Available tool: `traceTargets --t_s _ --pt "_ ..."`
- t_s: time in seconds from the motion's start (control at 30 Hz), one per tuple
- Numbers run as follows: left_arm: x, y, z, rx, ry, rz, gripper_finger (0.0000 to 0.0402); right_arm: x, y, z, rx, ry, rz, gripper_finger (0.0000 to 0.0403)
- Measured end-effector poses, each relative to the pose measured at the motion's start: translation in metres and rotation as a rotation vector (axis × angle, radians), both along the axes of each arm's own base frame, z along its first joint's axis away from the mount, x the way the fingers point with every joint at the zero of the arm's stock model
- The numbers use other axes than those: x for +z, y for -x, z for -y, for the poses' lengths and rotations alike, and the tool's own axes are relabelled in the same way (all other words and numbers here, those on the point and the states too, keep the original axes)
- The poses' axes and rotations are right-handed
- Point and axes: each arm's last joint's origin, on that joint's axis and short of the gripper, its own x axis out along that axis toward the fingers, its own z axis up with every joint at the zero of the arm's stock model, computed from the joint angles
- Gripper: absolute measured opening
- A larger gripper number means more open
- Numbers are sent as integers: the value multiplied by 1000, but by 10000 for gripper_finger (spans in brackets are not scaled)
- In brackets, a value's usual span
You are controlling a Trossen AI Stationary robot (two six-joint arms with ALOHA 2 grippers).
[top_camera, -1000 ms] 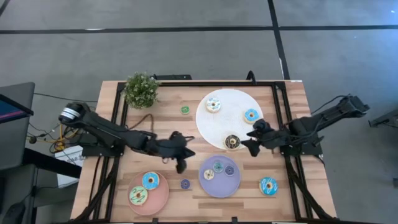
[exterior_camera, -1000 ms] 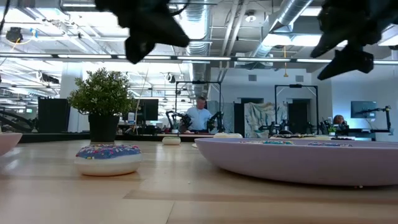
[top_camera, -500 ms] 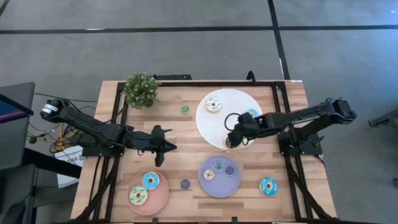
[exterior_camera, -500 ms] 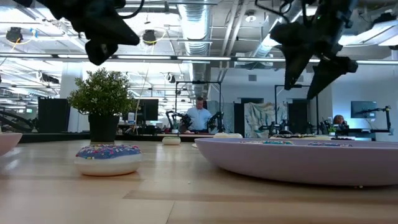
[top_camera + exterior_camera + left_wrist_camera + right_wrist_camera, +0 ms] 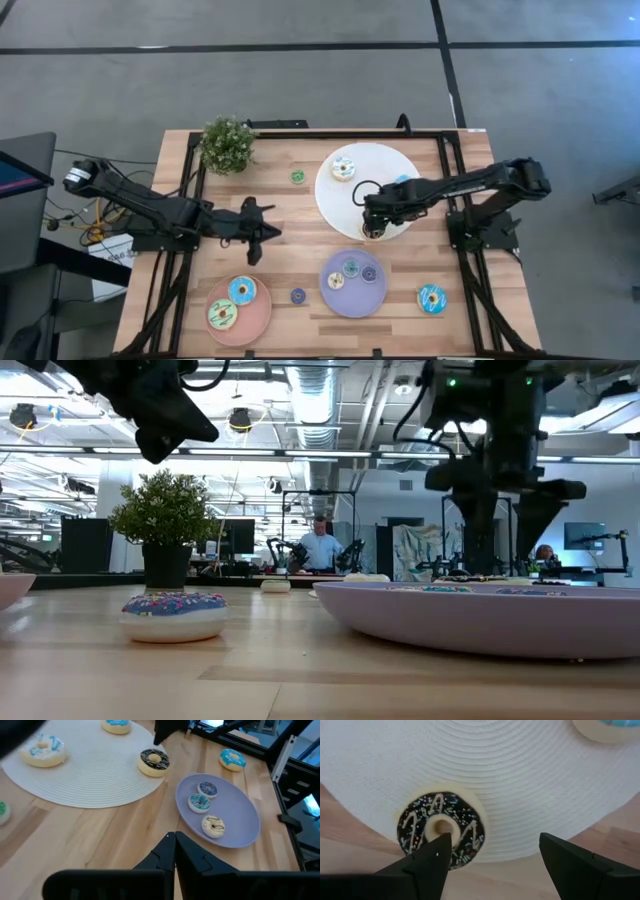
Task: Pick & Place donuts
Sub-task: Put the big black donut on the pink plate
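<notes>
A chocolate-iced donut (image 5: pixel 441 830) lies flat on the white plate (image 5: pixel 345 200), close to its near rim. My right gripper (image 5: pixel 492 852) hangs open just above it, pointing down; one finger is over the donut's edge and the other over bare plate. On the same plate lie a white donut (image 5: pixel 343 168) and a blue one (image 5: pixel 404 183). My left gripper (image 5: pixel 266 232) is shut and empty, above bare table left of the plates. The purple plate (image 5: pixel 375 298) holds three tiny donuts, and the pink plate (image 5: pixel 258 322) holds two larger ones.
A blue donut (image 5: pixel 432 298) lies on the table at the near right. A tiny purple donut (image 5: pixel 298 296) sits between the pink and purple plates, and a tiny green one (image 5: pixel 297 177) lies left of the white plate. A potted plant (image 5: pixel 227 143) stands at the far left.
My left gripper, shut, has drawn back toward the table's left edge, away from the plates. My right gripper has stayed over the white plate, tipped to point down and sunk toward the chocolate donut, staying open.
</notes>
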Motion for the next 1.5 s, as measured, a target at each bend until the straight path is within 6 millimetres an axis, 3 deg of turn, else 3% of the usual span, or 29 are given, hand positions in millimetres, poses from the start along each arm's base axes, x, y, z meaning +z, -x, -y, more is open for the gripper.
traceTargets --t_s 0.57,1.17,1.5 --pt "-6 2 -6 25 -7 -71 0 -34 -20 -3 40 -88 -37 282" --pt "-7 2 -6 28 1 -79 0 -34 -21 -3 40 -88 -26 146" --pt "-7 2 -6 33 11 -79 0 -34 -21 -3 40 -88 -26 118"
